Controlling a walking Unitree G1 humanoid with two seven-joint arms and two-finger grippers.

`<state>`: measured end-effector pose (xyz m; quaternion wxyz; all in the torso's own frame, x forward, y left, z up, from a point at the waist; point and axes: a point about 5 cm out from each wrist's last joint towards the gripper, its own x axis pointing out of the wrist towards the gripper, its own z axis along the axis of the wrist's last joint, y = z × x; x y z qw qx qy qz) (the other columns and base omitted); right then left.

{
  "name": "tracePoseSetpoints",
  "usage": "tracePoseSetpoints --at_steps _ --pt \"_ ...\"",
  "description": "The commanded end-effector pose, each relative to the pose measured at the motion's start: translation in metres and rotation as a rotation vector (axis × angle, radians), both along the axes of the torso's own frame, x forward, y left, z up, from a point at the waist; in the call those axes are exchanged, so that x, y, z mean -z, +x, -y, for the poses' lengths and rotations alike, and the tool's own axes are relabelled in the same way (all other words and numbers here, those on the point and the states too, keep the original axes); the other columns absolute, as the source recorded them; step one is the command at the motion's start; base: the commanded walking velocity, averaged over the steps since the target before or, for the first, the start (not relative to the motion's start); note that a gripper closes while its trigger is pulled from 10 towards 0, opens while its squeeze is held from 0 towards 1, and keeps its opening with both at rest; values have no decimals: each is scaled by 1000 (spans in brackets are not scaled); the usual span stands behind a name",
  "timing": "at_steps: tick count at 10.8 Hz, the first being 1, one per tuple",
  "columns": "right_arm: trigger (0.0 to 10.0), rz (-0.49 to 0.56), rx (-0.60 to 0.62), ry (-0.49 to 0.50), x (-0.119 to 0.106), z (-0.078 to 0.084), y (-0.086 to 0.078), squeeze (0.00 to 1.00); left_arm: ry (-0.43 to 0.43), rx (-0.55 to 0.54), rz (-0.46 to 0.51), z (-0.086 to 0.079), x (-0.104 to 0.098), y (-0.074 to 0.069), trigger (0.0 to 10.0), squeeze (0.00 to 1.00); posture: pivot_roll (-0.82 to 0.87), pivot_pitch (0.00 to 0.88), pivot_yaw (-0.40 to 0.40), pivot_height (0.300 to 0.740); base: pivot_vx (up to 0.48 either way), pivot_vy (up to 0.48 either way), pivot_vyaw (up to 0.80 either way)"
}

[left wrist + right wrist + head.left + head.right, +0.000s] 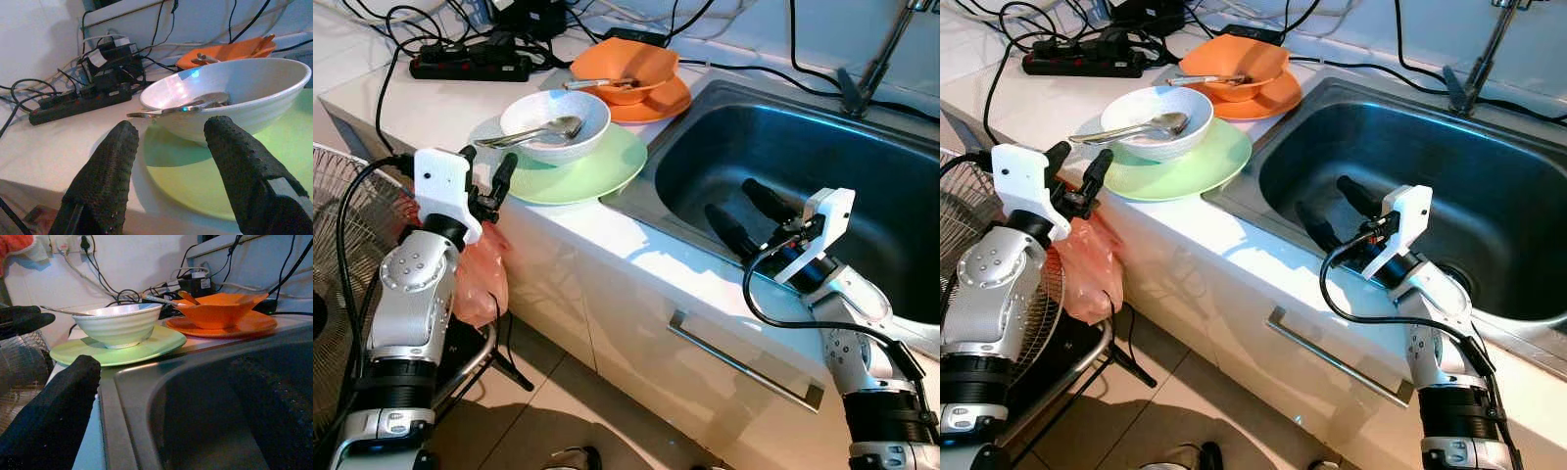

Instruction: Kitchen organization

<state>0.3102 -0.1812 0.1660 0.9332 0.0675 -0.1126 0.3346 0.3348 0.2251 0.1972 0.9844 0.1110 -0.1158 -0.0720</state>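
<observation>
A white bowl [556,124] with a metal spoon [533,133] in it sits on a green plate [578,173] on the white counter. Behind it an orange bowl [624,67] with a utensil rests on an orange plate [656,104]. My left gripper [487,176] is open at the counter's front edge, just short of the green plate's near rim and pointing at the white bowl [230,95]. My right gripper [744,214] is open and empty, its fingers roughly level over the steel sink [724,137].
A black power strip [470,67] and tangled cables lie at the back of the counter. The tap [876,59] stands behind the sink. A fan grille [342,206] and a pink bag [480,279] are beside my left arm. A drawer handle [744,362] runs below the sink.
</observation>
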Motion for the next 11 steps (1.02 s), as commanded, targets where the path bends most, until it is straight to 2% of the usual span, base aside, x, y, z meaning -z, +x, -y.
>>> tracePoseSetpoints --at_steps 1,3,6,8,11 --pt "10000 -15 2 4 5 0 0 0 -5 1 16 -1 -6 0 10000 0 63 111 54 740 0 0 0" --pt "10000 -14 -3 6 5 -2 0 0 -6 6 19 2 -5 -1 10000 0 64 103 56 740 0 0 0" --pt "10000 -12 -1 7 5 -1 0 0 20 -149 31 -25 -8 -1 10000 0 63 98 57 740 0 0 0" --pt "10000 -11 -1 8 5 -1 0 0 22 -193 44 -31 -8 -3 10000 0 66 93 58 740 0 0 0" --pt "10000 -13 -4 9 5 -2 1 0 16 -183 64 -28 -12 -1 10000 0 66 98 57 740 0 0 0"
